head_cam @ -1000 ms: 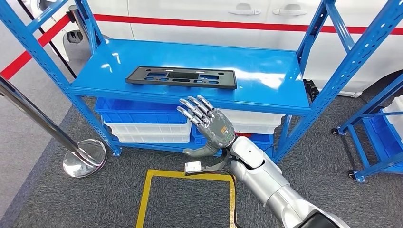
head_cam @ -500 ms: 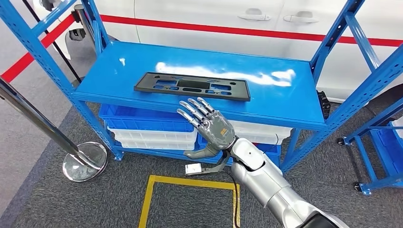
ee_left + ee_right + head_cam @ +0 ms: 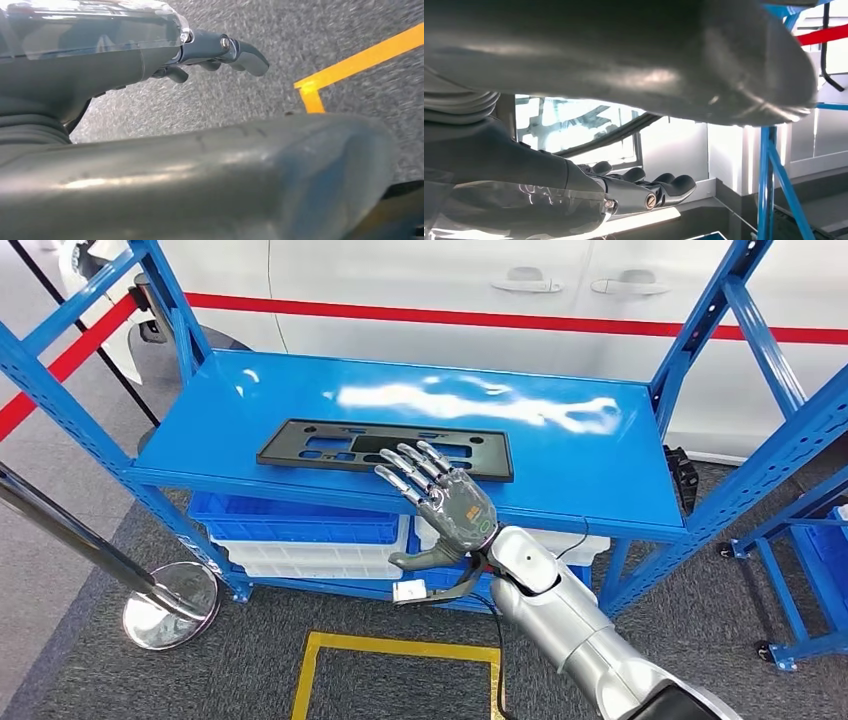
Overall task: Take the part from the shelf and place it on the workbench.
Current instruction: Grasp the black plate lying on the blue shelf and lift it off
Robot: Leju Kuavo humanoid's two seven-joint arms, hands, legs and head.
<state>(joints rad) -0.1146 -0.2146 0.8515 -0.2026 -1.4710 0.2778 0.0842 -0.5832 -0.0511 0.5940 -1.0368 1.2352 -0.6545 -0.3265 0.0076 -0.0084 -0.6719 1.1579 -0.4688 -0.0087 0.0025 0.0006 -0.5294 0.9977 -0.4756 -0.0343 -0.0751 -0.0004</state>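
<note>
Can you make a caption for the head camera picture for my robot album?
Open right hand reaching toward black part on blue shelf.

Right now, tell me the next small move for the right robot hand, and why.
Probably ease the right robot hand forward and down onto the black part. Its fingers are spread and hold nothing, with their tips at the part's near edge, and the part lies flat on the blue shelf, not yet gripped.

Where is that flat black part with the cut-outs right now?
In the head view, the black part lies flat on the blue shelf, toward its front edge and left of centre, just beyond the fingertips of the right hand.
</note>
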